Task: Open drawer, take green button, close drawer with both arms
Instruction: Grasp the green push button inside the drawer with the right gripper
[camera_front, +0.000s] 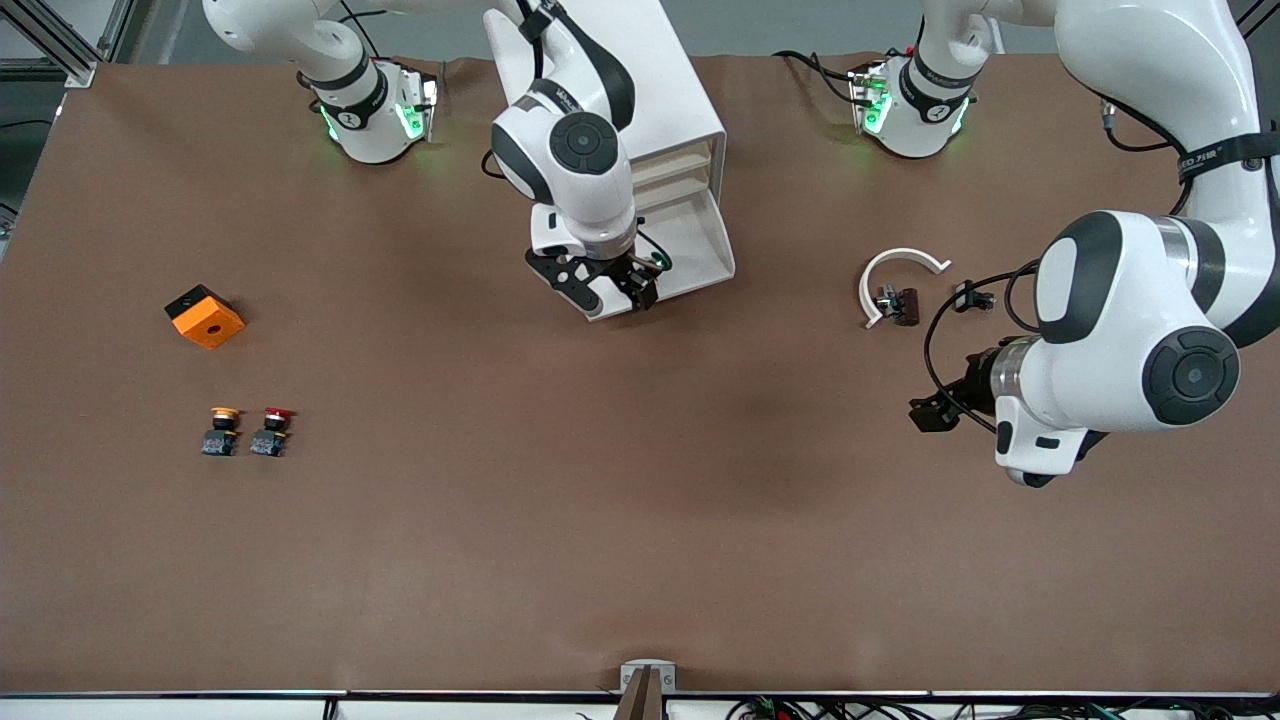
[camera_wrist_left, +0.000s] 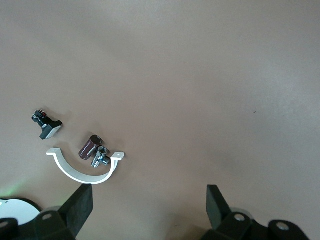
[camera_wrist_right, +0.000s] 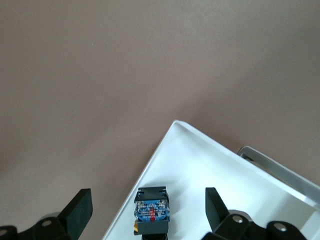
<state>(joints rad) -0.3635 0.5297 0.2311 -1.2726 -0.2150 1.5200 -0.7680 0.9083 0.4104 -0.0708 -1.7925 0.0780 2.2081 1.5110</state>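
Note:
The white cabinet (camera_front: 670, 90) stands at the robots' side of the table. Its lowest drawer (camera_front: 700, 250) is pulled out toward the front camera. My right gripper (camera_front: 622, 295) is open and hangs over the drawer's corner nearest the front camera. In the right wrist view the gripper (camera_wrist_right: 146, 200) straddles the button (camera_wrist_right: 152, 210), which lies in the drawer (camera_wrist_right: 210, 165). Only the button's black-and-blue body shows; its cap is hidden there. A small green spot (camera_front: 655, 262) shows beside the gripper. My left gripper (camera_front: 925, 412) is open and empty over bare table (camera_wrist_left: 150, 192).
A white half ring (camera_front: 890, 270) with a maroon part (camera_front: 903, 303) and a small black part (camera_front: 972, 297) lie by the left gripper. Toward the right arm's end lie an orange block (camera_front: 205, 316), a yellow-orange-capped button (camera_front: 221, 430) and a red-capped button (camera_front: 272, 430).

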